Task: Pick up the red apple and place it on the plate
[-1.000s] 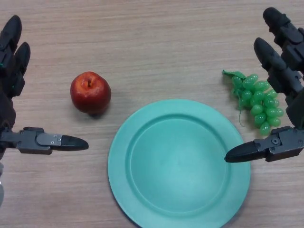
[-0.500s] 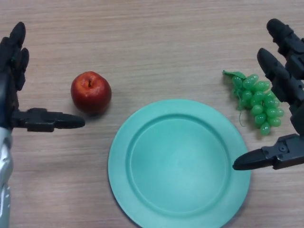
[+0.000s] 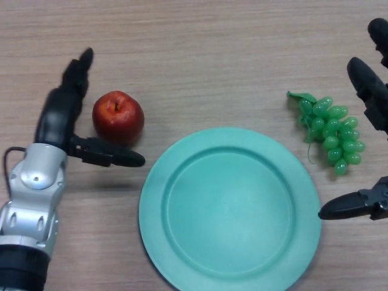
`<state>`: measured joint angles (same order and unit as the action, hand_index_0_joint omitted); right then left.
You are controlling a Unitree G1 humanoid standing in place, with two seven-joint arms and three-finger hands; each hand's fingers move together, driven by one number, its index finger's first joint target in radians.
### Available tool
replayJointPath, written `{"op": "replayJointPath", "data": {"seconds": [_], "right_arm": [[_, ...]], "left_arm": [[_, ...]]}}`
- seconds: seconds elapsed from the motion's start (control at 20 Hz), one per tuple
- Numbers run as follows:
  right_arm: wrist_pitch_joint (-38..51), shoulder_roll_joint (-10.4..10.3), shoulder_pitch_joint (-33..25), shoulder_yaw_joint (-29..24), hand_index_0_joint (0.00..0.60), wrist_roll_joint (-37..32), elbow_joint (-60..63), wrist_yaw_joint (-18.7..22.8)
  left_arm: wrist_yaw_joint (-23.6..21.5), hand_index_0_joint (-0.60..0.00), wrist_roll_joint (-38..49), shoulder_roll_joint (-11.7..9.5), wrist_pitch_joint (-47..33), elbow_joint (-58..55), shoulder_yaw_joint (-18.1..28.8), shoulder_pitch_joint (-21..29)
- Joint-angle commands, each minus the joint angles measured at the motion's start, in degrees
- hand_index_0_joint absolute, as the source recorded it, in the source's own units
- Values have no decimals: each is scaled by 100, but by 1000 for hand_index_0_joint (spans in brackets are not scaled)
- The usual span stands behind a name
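A pale wood-grain laminate desk [image 3: 200,54] fills the whole head view and carries everything here. The largest thing on it is a round teal plastic plate [image 3: 229,209] with a raised rim, lying flat in the lower middle; its dish is bare. The silver-cased left forearm [image 3: 30,206] comes in from the lower left corner and ends in the black left hand [image 3: 60,118], which stands just to the left of the fruit. This hand is spread: its fingers [image 3: 76,76] reach straight up past the far left side of the fruit, and its thumb [image 3: 115,156] stretches out sideways below the fruit, toward the plate's rim. Fingers and thumb bracket the fruit on two sides; whether either one touches it cannot be told, but nothing is curled round it. The black right hand [image 3: 371,97] shows only partly at the right edge, also spread, its thumb [image 3: 348,207] pointing at the plate's right rim, holding nothing. Between that hand and the plate lies a bunch of green plastic grapes [image 3: 332,132] on the desk, clear of the plate. The shiny red apple [image 3: 118,116], stem up, sits on the desk just off the plate's upper left rim.
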<state>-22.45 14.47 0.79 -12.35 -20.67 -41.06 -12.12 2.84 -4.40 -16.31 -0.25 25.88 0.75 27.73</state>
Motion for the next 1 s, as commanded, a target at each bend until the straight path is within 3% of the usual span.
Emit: {"op": "replayJointPath", "data": {"seconds": [0.05, 0.2, 0.25, 0.3, 0.35, 0.4, 0.45, 0.65, 0.85, 0.95, 1.0], "right_arm": [[718, 191, -124, -518, 0, -526, -240, 101], [679, 256, -118, -647, 0, -694, -320, 182], [681, 257, -117, -649, 0, -698, -321, 184], [680, 264, -118, -661, 0, -712, -325, 188], [673, 275, -121, -679, 0, -730, -334, 195], [659, 292, -122, -725, 0, -791, -358, 208], [620, 292, -94, -806, 0, -937, -406, 231], [393, 326, 5, -1041, 0, -1363, -647, 307], [185, 432, -75, -1030, 0, -1340, -841, 396], [168, 408, -117, -924, 0, -1216, -897, 416], [127, 384, -114, -878, 0, -1188, -946, 441]], "left_arm": [[-350, 0, -359, -174, -1233, 52, 234, 536], [-631, 0, -794, -126, -1474, 241, 147, 560], [-638, -99, -813, -127, -1488, 249, 146, 563], [-658, -251, -867, -135, -1518, 264, 146, 568], [-676, -349, -932, -149, -1508, 262, 154, 569], [-787, -499, -1185, -206, -1474, 236, 148, 553], [-883, -596, -1493, -278, -1351, 109, 172, 491], [-944, -600, -1680, -364, -596, -720, 352, 124], [-572, -600, -1788, -469, 23, -2402, 416, -401], [-51, -600, -1557, -165, 526, -3549, 270, -903], [598, -600, -978, 183, 1636, -4505, 92, -1285]]}}
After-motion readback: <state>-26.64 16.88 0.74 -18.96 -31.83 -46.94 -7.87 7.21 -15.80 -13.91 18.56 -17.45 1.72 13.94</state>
